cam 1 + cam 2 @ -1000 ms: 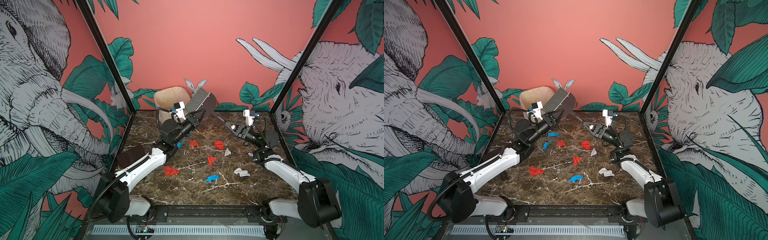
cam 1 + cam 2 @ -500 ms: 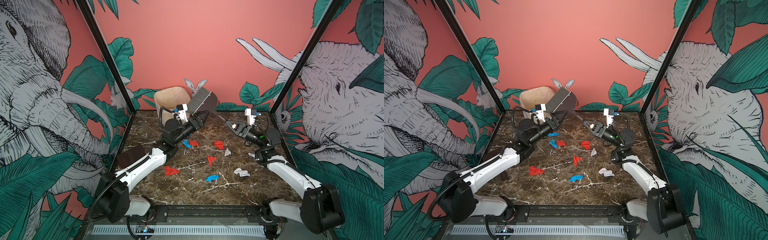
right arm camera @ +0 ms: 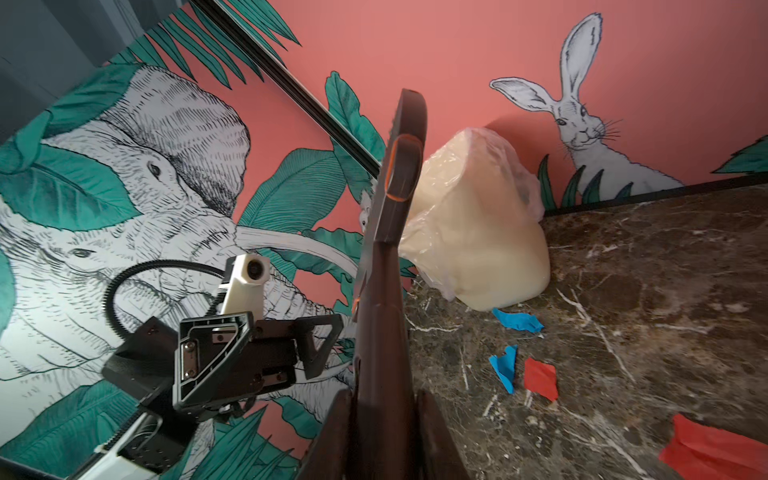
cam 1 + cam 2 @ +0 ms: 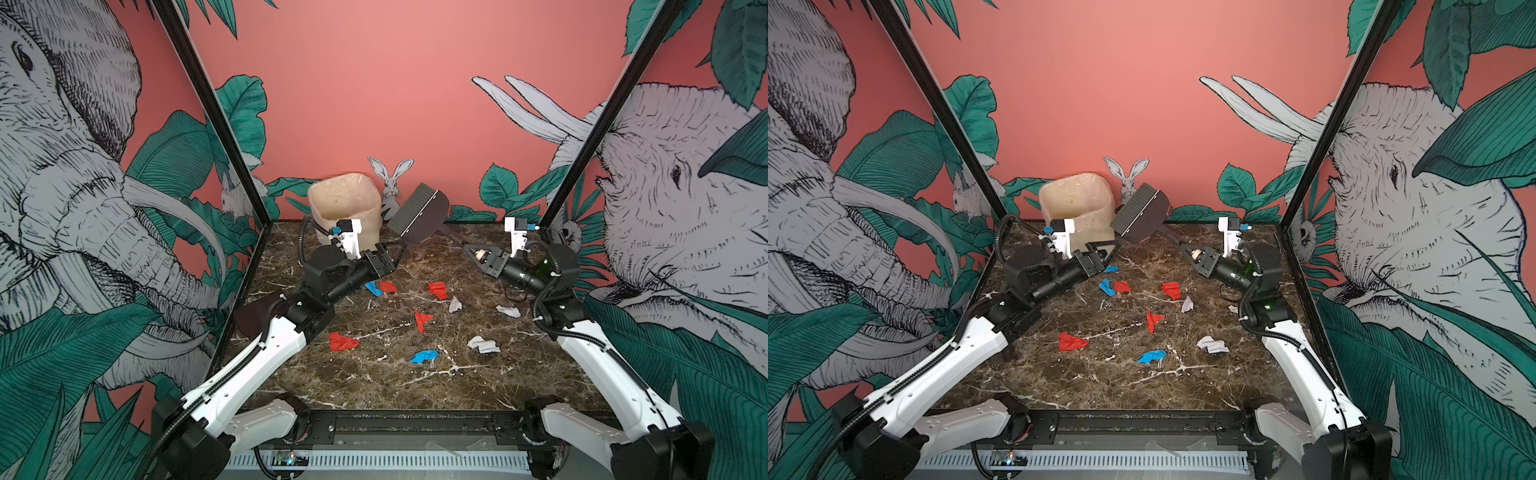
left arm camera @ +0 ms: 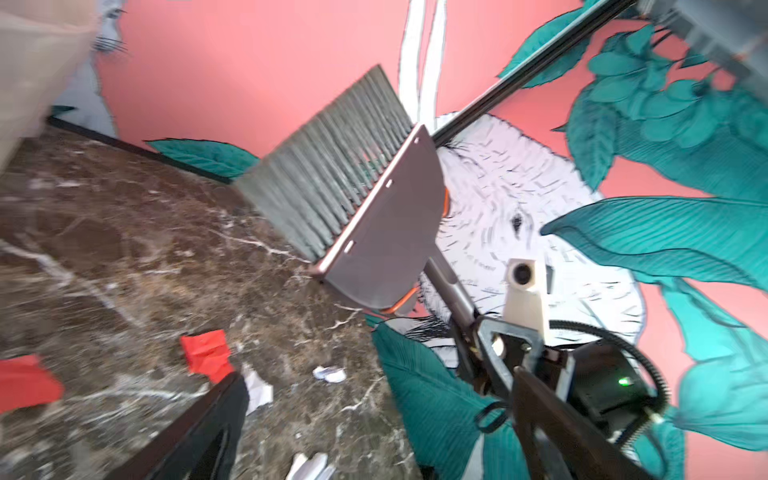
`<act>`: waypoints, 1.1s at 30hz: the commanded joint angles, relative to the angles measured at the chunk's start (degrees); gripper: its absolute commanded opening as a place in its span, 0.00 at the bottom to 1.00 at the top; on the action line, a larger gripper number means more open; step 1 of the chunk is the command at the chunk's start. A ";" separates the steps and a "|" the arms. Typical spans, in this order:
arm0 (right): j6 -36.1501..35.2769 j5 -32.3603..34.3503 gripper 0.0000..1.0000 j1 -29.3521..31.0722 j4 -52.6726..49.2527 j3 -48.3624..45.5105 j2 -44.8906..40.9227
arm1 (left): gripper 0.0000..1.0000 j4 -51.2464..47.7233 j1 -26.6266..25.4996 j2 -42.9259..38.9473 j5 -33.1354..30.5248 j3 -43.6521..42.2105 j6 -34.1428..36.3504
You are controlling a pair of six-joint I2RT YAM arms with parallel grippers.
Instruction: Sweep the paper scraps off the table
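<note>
- Robot test cell in a laboratory, dressed as a set; not a lived-in room.
- Closed on three sides by printed wall panels (image 4: pixel 374 83): elephants, green leaves and a rabbit on coral ground, joined at black frame posts (image 4: pixel 216 120).
- Work surface: the table (image 4: pixel 374 386), dark marble pattern, black-edged.
- Along its near edge, a black rail (image 4: pixel 415 426) carrying the left arm (image 4: pixel 274 345) and right arm (image 4: pixel 598 357); slotted cable duct (image 4: pixel 395 460) below.
- White left wrist camera (image 4: pixel 348 237) and right wrist camera (image 4: pixel 515 232) fitted.
- Props only: plastic-lined bin (image 4: pixel 368 212) at the far left corner, hand brush (image 4: pixel 424 212).
</note>
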 commanded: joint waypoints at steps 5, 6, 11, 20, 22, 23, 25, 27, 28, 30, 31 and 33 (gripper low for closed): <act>-14.59 4.71 0.00 -1.15 -20.20 4.43 -2.97 | 0.95 -36.98 -0.08 -11.97 -24.01 -1.77 4.70; -15.59 5.15 0.00 -1.24 -22.00 4.78 -3.28 | 0.96 -40.85 -0.03 -12.89 -27.15 -1.50 4.83; -19.69 6.26 0.00 -1.59 -29.46 5.91 -4.81 | 1.00 -60.15 2.67 -14.83 -38.54 -0.81 3.38; -24.10 7.43 0.00 -1.96 -37.44 8.94 -5.79 | 0.99 -63.59 22.40 -9.57 -24.21 -6.08 11.05; -24.06 7.60 0.00 -1.93 -37.68 8.90 -6.05 | 1.00 -62.61 26.70 -8.78 -21.34 -7.70 12.58; -23.94 7.60 0.00 -1.95 -37.68 8.75 -6.20 | 0.99 -61.59 29.34 -8.16 -19.52 -8.54 13.81; -23.58 7.48 0.00 -2.01 -37.50 8.29 -6.42 | 0.99 -60.32 33.12 -6.49 -18.10 -9.26 15.96; -23.40 6.82 0.00 -2.07 -37.57 8.27 -6.09 | 0.98 -60.35 35.40 -3.91 -19.74 -8.70 18.22; -23.45 6.59 0.00 -2.14 -37.82 8.51 -5.79 | 0.97 -60.98 36.32 -2.57 -21.30 -8.10 19.21; -23.72 5.55 0.00 -2.14 -38.83 9.52 -4.90 | 0.97 -61.75 37.92 -0.56 -23.75 -7.08 20.43; -23.84 5.21 0.00 -2.15 -39.12 9.95 -4.60 | 0.97 -61.58 39.08 0.03 -23.57 -6.94 21.26; -24.06 5.06 0.00 -2.11 -39.65 10.88 -4.35 | 0.96 -60.19 42.36 0.58 -20.48 -7.61 22.71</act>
